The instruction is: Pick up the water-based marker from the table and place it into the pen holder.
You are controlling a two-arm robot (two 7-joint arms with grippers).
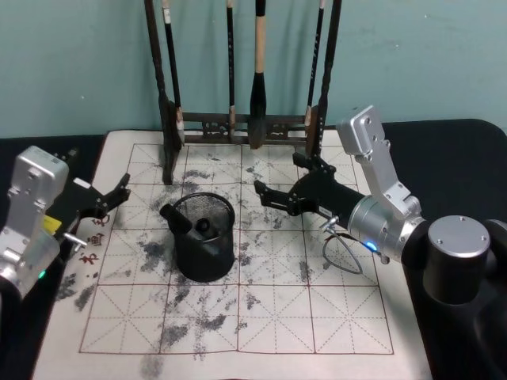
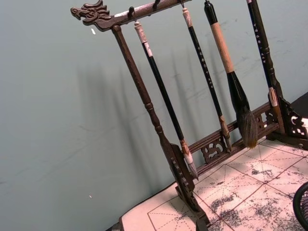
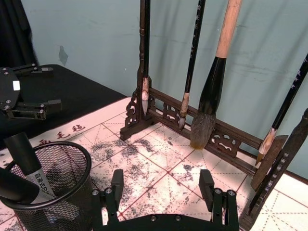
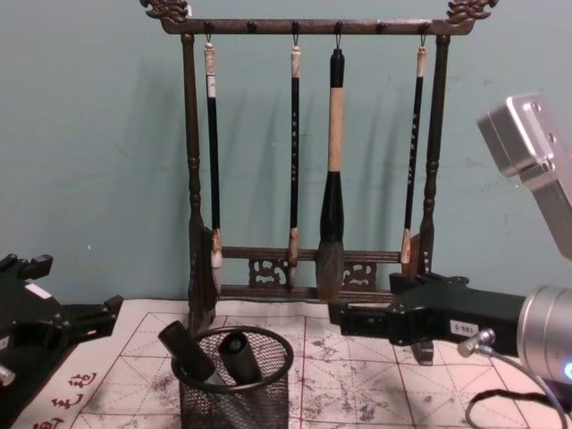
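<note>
— What stands at the far side?
— A tall dark wooden brush rack [image 4: 308, 268], upright on carved feet, its top bar [image 2: 130, 13] ending in a dragon head [image 2: 89, 12].
— What hangs on it?
— Four calligraphy brushes, tips down. The thickest, a tan-handled brush [image 4: 332, 179] with a dark bushy tip, hangs just right of the middle. Three thin black brushes hang beside it: two [image 4: 212, 143] [image 4: 294, 152] to the left, one [image 4: 413, 152] to the right.
— And behind it?
— A plain teal wall [image 1: 79, 63]. A black cloth [image 1: 467, 166] lies at the right.
</note>
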